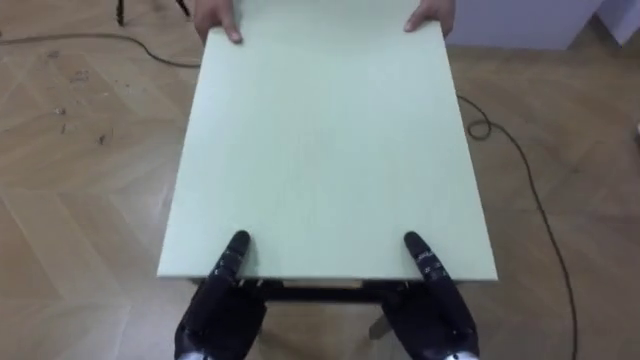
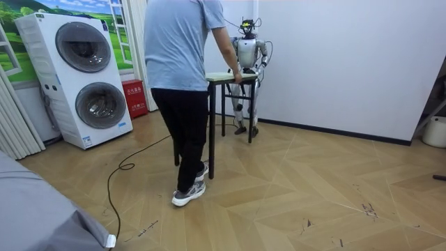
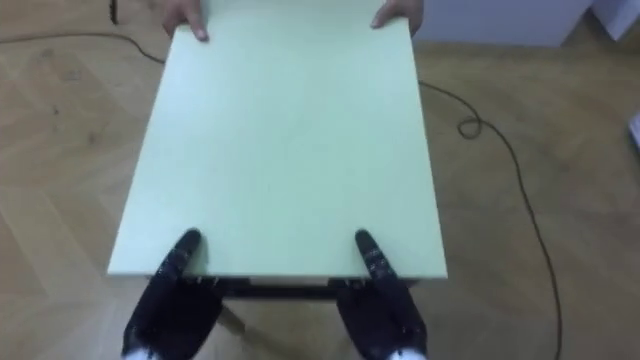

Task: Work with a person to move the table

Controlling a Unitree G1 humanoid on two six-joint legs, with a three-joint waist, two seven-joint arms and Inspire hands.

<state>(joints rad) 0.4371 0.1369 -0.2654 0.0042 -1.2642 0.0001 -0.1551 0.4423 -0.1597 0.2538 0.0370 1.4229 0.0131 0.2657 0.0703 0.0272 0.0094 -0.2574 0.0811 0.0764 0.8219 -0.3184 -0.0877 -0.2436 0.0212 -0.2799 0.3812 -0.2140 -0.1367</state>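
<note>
Lengthwise, table runs from left hand and right hand, both pinching its near edge.

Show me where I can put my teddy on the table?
The whole middle of the table is bare. Busy spots: the near edge, gripped by the left hand and right hand, and the far corners, held by the person's hands.

Bright even indoor light, soft shadows

Nothing could be read. The bench top ahead of the left robot hand was plain; a red box, well apart from it, bore marks too small to read.
</note>
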